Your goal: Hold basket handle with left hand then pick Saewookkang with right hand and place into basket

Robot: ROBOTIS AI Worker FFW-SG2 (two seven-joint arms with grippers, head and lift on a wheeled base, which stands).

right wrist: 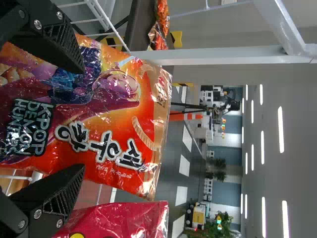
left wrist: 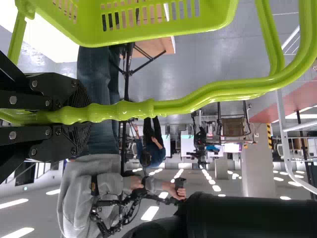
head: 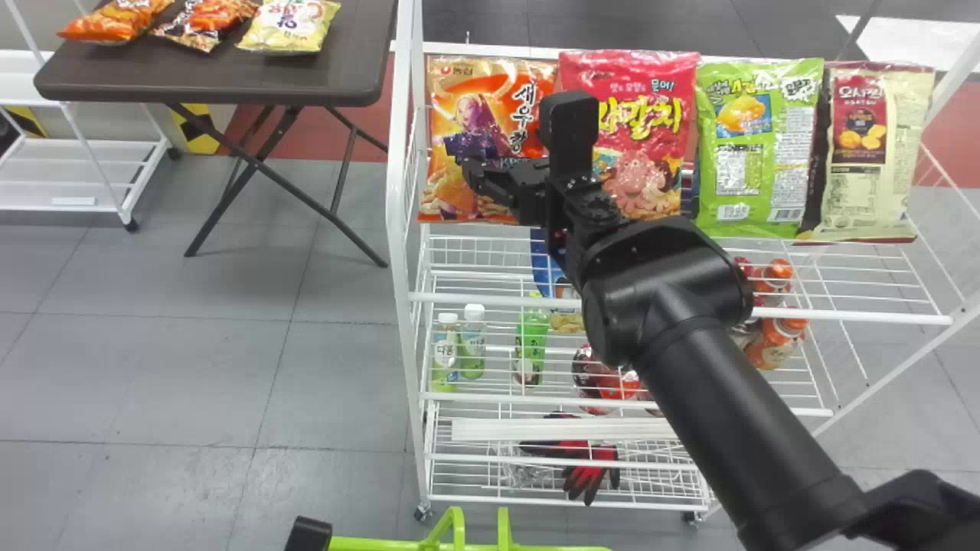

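- Shelf rack: white, spreading out below and to the right of the right pincer. Its bars want care; the pull should probably come toward the robot before any swing down and left.
- Basket: lime green, beside the left pincer, and low and well apart from the right one. It should be held level, so the drop has a broad mouth to meet.
- Saewookkang: the orange bag, upright, right ahead of the right pincer and spanning the gap between its fingers. Contact I can't judge. The bag looks broader than that gap, so I would centre on it, ease in and close gently, gathering the film without crushing the snacks.
- Pink bag: just right of the Saewookkang, close by the right pincer's right finger. The main risk is nipping its edge too, so check that finger's line first.
- Right pincer: spread wide, nothing clasped. A straight approach, then a small lift before backing out, seems best.
- Left pincer: closed round the basket handle, which runs out between its fingers. A firm, quiet hold is all it needs.
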